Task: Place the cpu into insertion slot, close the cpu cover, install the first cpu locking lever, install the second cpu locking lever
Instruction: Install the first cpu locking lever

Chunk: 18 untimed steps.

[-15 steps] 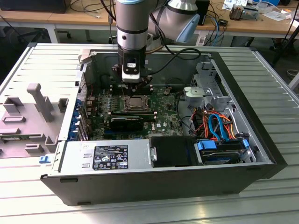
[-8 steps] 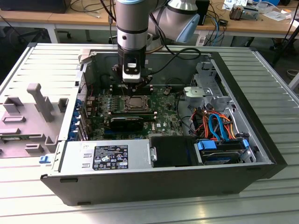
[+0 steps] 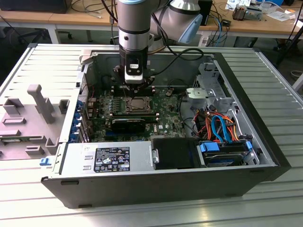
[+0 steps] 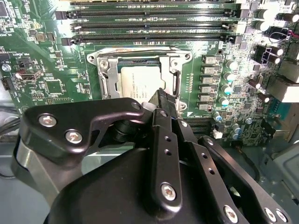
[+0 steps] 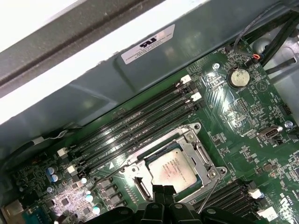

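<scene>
The cpu (image 5: pixel 170 169), a small silver-grey square, lies flat in the insertion slot (image 4: pixel 140 52) on the green board. The cpu cover (image 5: pixel 200 151), a thin silver frame, lies down around the chip (image 4: pixel 139 83). Two thin wire levers (image 5: pixel 208 196) stand out at an angle on either side of the socket, one on each side (image 5: pixel 106 173). My gripper (image 5: pixel 163 190) hangs just over the socket's edge, shut, its black fingertips (image 4: pixel 163 97) pressed together with nothing between them. In the exterior view the gripper (image 3: pixel 134 88) points straight down over the socket (image 3: pixel 138 102) inside the open computer case.
Long black memory slots (image 5: pixel 140 126) run beside the socket, toward the grey case wall (image 5: pixel 117 79). A power supply (image 3: pixel 106 158), a black shroud (image 3: pixel 173 153) and drives with orange and blue cables (image 3: pixel 220 127) sit toward the case front. Grey fixtures (image 3: pixel 38 109) stand at the exterior view's left.
</scene>
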Tool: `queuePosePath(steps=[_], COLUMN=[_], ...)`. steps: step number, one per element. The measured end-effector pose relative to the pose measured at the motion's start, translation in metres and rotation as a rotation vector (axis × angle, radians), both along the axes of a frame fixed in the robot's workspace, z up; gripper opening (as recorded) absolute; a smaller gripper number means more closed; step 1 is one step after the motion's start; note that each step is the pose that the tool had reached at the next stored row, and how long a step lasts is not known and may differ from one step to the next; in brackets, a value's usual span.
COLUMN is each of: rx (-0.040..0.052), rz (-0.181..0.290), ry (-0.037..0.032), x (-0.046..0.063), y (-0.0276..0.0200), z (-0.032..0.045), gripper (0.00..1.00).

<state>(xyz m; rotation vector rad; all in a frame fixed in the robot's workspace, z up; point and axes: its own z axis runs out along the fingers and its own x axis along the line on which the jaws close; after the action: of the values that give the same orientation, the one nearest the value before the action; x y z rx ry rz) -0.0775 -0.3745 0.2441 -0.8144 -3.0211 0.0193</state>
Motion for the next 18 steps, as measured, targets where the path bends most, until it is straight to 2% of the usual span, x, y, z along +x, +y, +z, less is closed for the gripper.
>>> queuePosePath(steps=[18], rx=[0.0], rz=[0.04], ry=[0.0], x=[0.0], y=[0.0], z=[0.0], gripper=[0.11])
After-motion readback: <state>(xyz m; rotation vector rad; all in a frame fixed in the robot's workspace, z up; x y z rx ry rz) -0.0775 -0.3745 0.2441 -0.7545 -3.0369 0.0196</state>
